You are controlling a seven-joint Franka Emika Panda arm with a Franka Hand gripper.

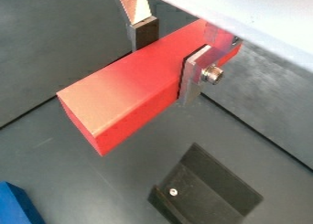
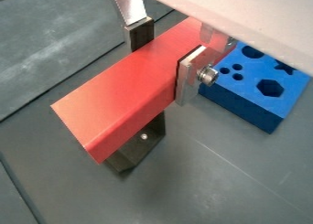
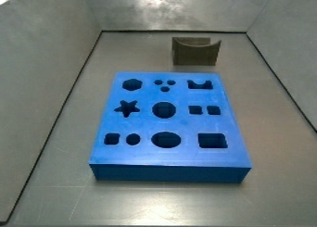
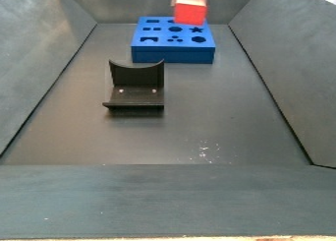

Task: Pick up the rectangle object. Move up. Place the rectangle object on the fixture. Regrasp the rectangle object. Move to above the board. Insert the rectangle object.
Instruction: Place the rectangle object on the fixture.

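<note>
Red-orange and long, the rectangle object filled both wrist views, clamped between the flat silver fingers of the tool, which held it near its middle with the block lying roughly level, high above the bench. Below it, in a wrist view, the fixture stood on the dark floor, apart from the block. Beside the block, in a wrist view, lay the blue board with its shaped holes. In a side view the block's end hung at the upper edge, in front of the board, while the fixture sat nearer the camera.
</note>
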